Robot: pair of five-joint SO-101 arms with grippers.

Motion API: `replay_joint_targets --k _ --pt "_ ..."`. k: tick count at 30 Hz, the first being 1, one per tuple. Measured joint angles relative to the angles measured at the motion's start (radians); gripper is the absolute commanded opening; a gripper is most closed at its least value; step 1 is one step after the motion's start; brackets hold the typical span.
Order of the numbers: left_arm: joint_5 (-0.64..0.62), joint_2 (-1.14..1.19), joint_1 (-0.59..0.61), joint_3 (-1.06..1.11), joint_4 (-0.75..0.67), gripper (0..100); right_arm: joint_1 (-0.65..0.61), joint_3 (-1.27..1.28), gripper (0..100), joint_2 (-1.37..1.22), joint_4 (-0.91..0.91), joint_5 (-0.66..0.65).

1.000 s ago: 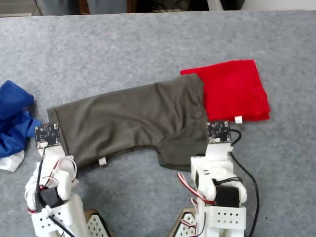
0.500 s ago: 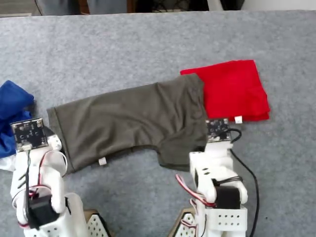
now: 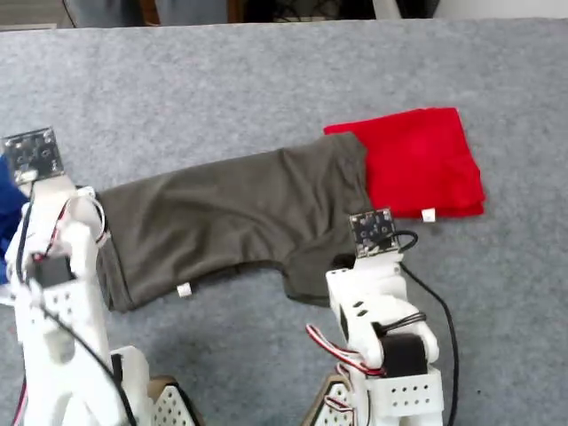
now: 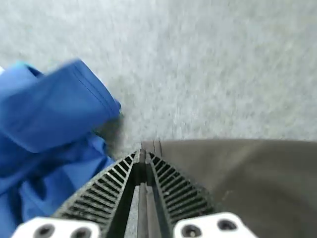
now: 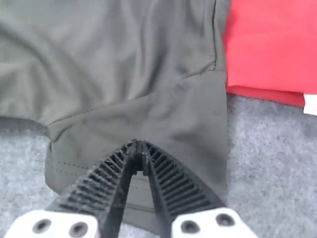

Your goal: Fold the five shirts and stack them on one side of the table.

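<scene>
An olive shirt (image 3: 240, 213) lies folded in half lengthwise across the middle of the grey table (image 3: 222, 80), slanting from the near left towards the far right, with a white tag (image 3: 184, 289) at its near hem. Its far right end overlaps the edge of a folded red shirt (image 3: 417, 160), which lies to the right. A crumpled blue shirt (image 4: 44, 114) sits at the table's left edge, just beside the olive shirt's left corner. The left gripper (image 4: 143, 154) is raised over that corner, its jaws clenched and its tips right at the hem; I cannot tell whether any cloth is pinched between them. The right gripper (image 5: 137, 145) is low over the olive shirt's near right part, close to the hem, jaws pressed together too, with no fold visibly caught.
</scene>
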State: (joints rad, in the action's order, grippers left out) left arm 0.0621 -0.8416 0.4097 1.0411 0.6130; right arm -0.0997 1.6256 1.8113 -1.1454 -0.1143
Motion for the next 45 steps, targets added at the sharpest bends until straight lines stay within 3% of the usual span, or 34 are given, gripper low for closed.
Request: replay_joint_targets --k 9,13,20,33,45 --pt "-0.087 0.534 0.000 -0.081 -0.272 3 0.000 0.000 1.5 0.000 -0.015 -0.009" --pt "-0.120 0.684 0.000 -0.141 -0.325 3 -0.002 0.000 1.5 0.000 -0.051 -0.032" --pt "-0.123 0.701 0.000 -0.172 -0.338 3 -0.002 0.000 1.5 0.000 -0.055 -0.055" --pt "-0.147 0.760 0.000 -0.153 -0.506 3 -0.002 0.000 1.5 0.000 -0.055 -0.064" --pt "-0.147 0.770 0.000 -0.155 -0.516 3 -0.002 -0.011 1.6 0.000 -0.055 -0.135"
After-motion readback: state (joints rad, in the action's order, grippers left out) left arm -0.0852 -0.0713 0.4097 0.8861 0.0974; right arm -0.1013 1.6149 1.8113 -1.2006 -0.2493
